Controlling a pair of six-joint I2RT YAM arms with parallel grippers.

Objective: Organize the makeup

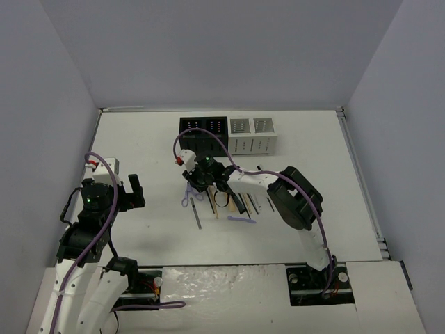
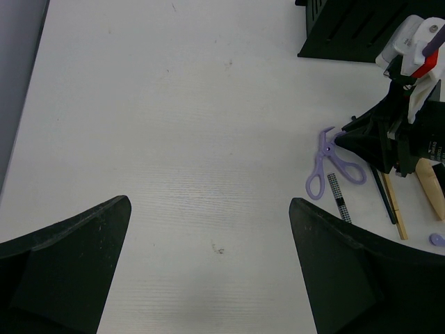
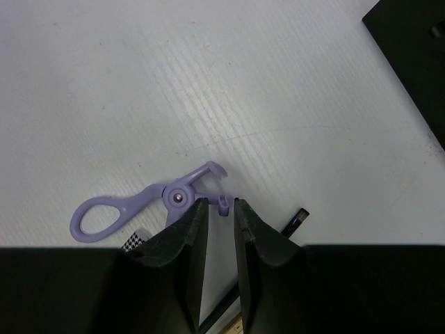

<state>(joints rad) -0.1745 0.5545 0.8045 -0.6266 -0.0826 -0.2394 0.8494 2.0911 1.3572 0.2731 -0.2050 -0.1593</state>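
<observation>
We see the right gripper (image 3: 218,203) low over the table (image 3: 208,83), its jaws drawn to a narrow gap. A small tab of the lilac eyelash curler sits between the fingertips; we cannot tell whether they pinch it. The curler's finger loop lies flat to this hand's left, a thin black pencil (image 3: 295,221) is just to its right, and the black organizer (image 3: 410,56) is well ahead on the right. The left gripper (image 2: 208,202) stands wide open above the table, with the curler well off to its right.
</observation>
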